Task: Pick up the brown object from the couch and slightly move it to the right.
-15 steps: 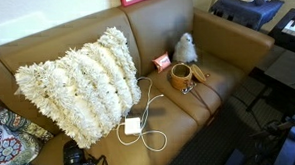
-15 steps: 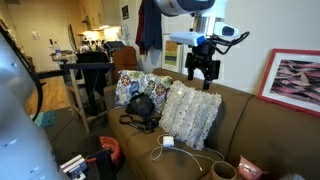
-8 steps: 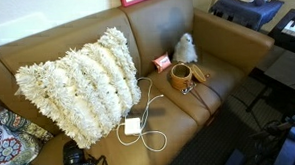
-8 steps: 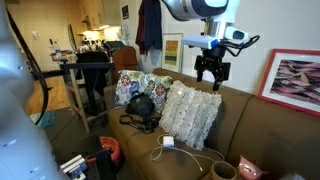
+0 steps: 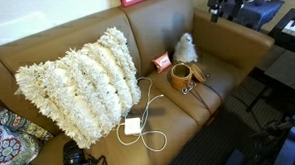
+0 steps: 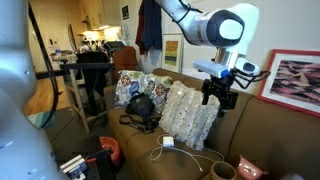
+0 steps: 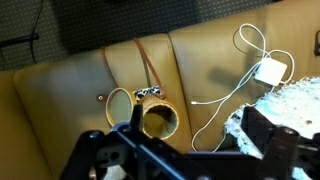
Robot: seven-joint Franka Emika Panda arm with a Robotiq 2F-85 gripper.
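The brown object (image 5: 181, 77) sits on the couch (image 5: 56, 44) seat, with a white plush toy (image 5: 186, 47) at its 12 o'clock. The gripper (image 6: 221, 98) hangs well above, jaws spread wide and empty. In that exterior view the brown object lies at its 7 o'clock.

So from where I'm hanging: the cup (image 5: 182, 77) sits on the couch (image 5: 229, 41) seat, and the plush toy (image 5: 186, 48) is right behind it against the backrest. A little square (image 5: 162, 63) lies just beside the toy. The big pillow (image 5: 77, 81) leans on the backrest, well apart from the cup. The charger block (image 5: 132, 125) lies on the seat in front of the pillow, with its cable (image 5: 148, 97) looping between the two. My gripper (image 6: 220, 95) hangs above the couch, touching nothing.
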